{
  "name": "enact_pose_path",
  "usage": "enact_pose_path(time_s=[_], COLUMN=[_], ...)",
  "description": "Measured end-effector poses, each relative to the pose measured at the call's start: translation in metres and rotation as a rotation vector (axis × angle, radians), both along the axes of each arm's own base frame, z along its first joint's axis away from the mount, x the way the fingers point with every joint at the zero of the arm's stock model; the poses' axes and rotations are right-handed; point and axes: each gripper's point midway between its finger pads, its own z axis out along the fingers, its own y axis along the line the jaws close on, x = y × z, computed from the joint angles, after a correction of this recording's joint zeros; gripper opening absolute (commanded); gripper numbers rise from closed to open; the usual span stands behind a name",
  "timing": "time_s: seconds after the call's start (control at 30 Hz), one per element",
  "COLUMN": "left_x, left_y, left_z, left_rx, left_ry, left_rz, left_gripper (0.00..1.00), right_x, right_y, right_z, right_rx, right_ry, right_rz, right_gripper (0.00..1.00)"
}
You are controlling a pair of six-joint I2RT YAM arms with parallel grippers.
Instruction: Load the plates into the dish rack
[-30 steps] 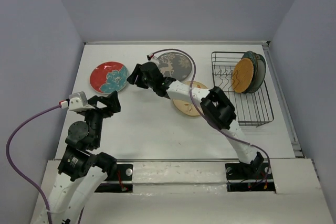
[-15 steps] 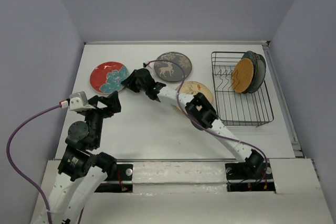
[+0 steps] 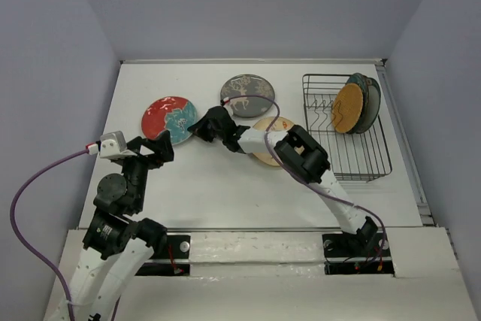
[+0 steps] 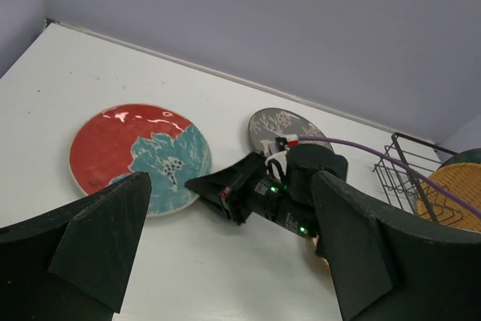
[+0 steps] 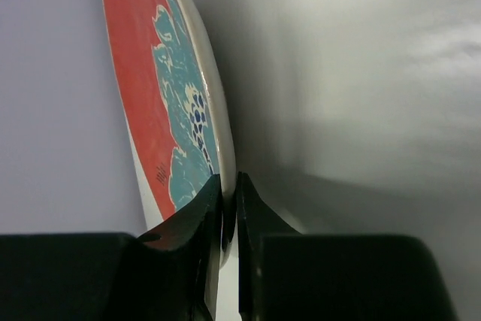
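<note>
Right pincer (image 3: 195,130) is clamping the red plate's (image 3: 165,118) rim, far-left on the bench (image 3: 218,193) — left pincer (image 3: 158,149) is gaping wide just beside. Grey deer plate (image 3: 247,95) and cream plate (image 3: 284,124) are lying between it and the dish rack (image 3: 361,157), right edge — orange plate (image 3: 348,107) and teal plate (image 3: 370,99) are standing inside. White bench; lavender walls (image 3: 248,5) are enclosing it.

I see a flat white rectangular bench (image 3: 225,193) boxed in by plain lavender-grey walls (image 3: 255,5) on its left, far and right sides. A thin pale metal strip (image 3: 410,163) runs along the bench's right edge. The light is soft and even, with only faint shadows on the bench.
</note>
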Motion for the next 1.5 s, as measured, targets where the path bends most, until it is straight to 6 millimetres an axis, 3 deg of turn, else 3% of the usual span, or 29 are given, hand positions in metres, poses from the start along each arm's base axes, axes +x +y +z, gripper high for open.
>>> enact_pose_path(time_s=[0.1, 0.13, 0.17, 0.33, 0.57, 0.7, 0.77, 0.93, 1.07, 1.17, 1.27, 1.4, 1.5], left_x=[0.0, 0.0, 0.0, 0.001, 0.001, 0.001, 0.001, 0.001, 0.0, -0.002, -0.004, -0.008, -0.011], left_y=[0.0, 0.0, 0.0, 0.002, 0.003, 0.003, 0.003, 0.003, 0.003, 0.003, 0.003, 0.003, 0.002], left_z=[0.0, 0.0, 0.0, 0.0, 0.0, 0.0, 0.0, 0.0, 0.001, 0.004, 0.006, 0.009, 0.012], left_rx=[0.0, 0.001, 0.0, 0.001, 0.001, 0.002, 0.002, 0.002, -0.001, -0.005, -0.009, -0.015, -0.02], left_ry=[0.0, 0.001, 0.0, 0.0, 0.0, 0.0, 0.0, -0.001, -0.007, -0.017, -0.027, -0.043, -0.058], left_rz=[0.0, 0.002, 0.001, 0.005, 0.009, 0.012, 0.01, 0.008, 0.004, 0.002, -0.003, -0.014, -0.023], left_gripper=[0.99, 0.99, 0.99, 0.99, 0.99, 0.99, 0.99, 0.99, 0.99, 0.99, 0.99, 0.99, 0.99], right_x=[-0.025, -0.034, -0.043, -0.074, -0.074, -0.071, -0.069, -0.066, -0.065, -0.066, -0.066, -0.056, -0.041], right_y=[-0.027, -0.037, -0.045, -0.078, -0.075, -0.071, -0.068, -0.062, -0.067, -0.086, -0.119, -0.172, -0.243], right_z=[0.004, 0.005, 0.005, -0.007, -0.002, -0.003, -0.009, -0.012, -0.002, 0.024, 0.074, 0.158, 0.234], right_rx=[-0.045, -0.06, -0.074, -0.132, -0.101, -0.08, -0.065, 0.004, -0.024, -0.142, -0.325, -0.456, -0.552], right_ry=[-0.005, -0.008, -0.013, -0.006, -0.026, -0.027, -0.012, 0.026, -0.022, -0.106, -0.255, -0.439, -0.584], right_rz=[0.011, 0.014, 0.02, 0.037, 0.045, 0.039, 0.033, 0.019, 0.026, 0.032, 0.04, -0.025, -0.152], right_gripper=[0.14, 0.19, 0.3, 0.45, 0.45, 0.28, 0.07, 0.07, 0.07, 0.07, 0.07, 0.07, 0.07])
